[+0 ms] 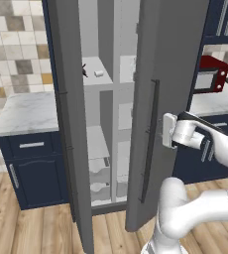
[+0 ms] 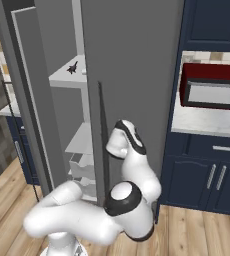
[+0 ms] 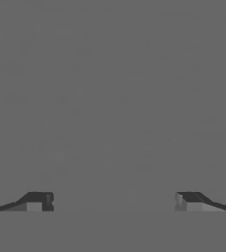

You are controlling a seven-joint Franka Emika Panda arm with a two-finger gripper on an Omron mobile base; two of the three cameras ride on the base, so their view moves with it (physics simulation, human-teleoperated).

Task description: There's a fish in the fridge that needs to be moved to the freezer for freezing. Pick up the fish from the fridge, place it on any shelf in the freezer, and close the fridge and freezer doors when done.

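arm point(image 2: 87, 220): glossy white rounded links — dark joint rings | gripper point(image 3: 113, 202): two small dark finger tips

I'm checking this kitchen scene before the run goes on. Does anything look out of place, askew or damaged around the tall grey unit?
Nothing looks spilled or damaged. Both grey doors stand ajar: the left door swung wide, the right door partly open with the open gripper facing its flat panel. A small dark item lies on an upper white shelf; too small to identify.

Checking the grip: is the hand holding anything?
No, the hand is open, with only a flat grey door between its fingertips.
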